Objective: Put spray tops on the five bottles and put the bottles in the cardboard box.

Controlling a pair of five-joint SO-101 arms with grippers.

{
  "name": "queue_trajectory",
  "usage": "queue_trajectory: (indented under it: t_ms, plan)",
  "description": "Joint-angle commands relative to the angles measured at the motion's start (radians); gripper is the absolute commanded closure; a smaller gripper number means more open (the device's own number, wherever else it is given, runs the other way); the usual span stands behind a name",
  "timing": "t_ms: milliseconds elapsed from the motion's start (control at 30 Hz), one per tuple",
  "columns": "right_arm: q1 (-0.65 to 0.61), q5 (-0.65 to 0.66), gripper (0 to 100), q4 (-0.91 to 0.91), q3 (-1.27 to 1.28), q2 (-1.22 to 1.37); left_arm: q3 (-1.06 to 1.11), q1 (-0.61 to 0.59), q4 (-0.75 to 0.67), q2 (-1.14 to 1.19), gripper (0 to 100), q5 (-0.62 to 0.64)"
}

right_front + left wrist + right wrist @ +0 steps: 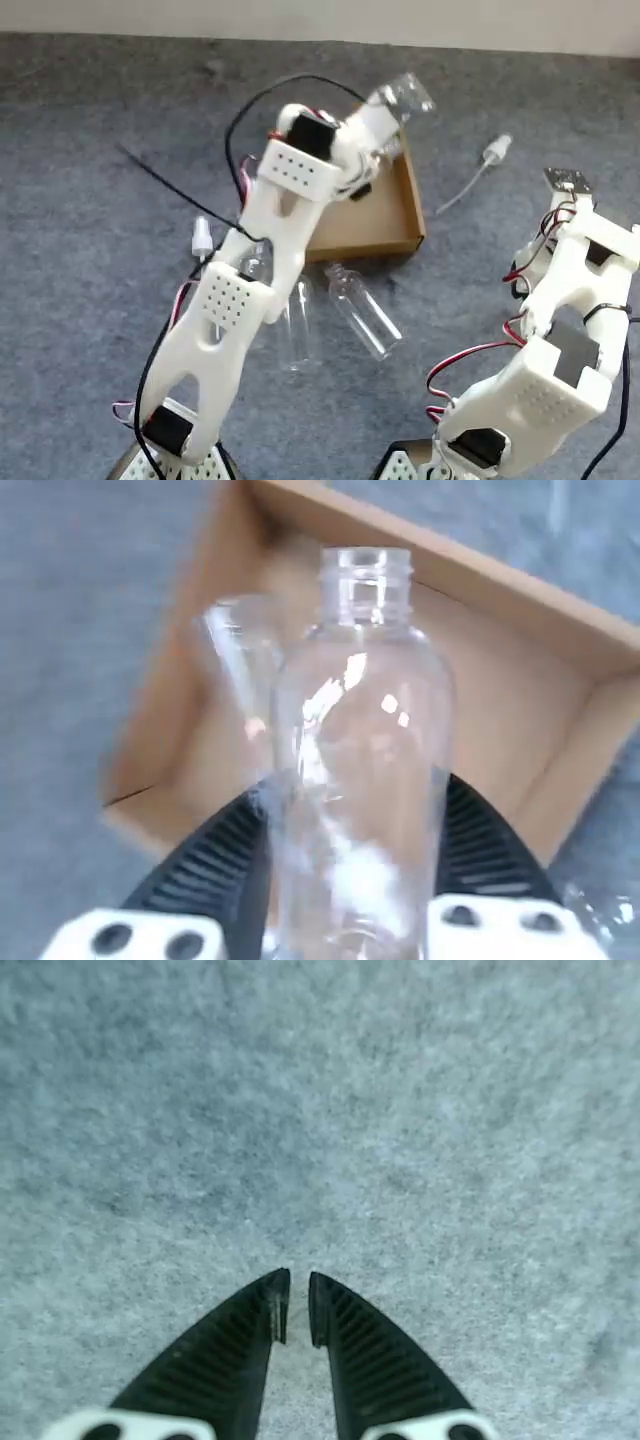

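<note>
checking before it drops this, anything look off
The bottle in the left gripper hangs over the cardboard box with its neck bare, while a spray top lies loose on the carpet nearby.

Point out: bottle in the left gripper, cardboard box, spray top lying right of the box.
bottle [360, 780], left wrist view, middle of its clear body
cardboard box [370, 248], high view, outer face of its near wall
spray top [497, 150], high view, white head at the tube's end
</note>
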Motion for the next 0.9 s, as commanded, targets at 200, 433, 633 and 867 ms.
queue_trajectory:
  t_ms: [200, 433, 633, 867]
  plan:
    - [-0.001, 0.011, 99.5, -0.019, -0.005, -0.059, 0.107, -0.361, 0.012, -0.308, 100, 0.218]
    - [-0.01, 0.011, 99.5, -0.019, -0.005, -0.059, 0.668, -0.613, 0.006, -0.403, 100, 0.242]
    - [-0.01, 0.012, 99.5, -0.019, -0.005, -0.059, 0.888, -0.656, 0.003, -0.406, 99, 0.181]
    - [-0.01, 0.012, 99.5, -0.019, -0.005, -0.058, 0.932, -0.653, 0.008, -0.417, 77, 0.186]
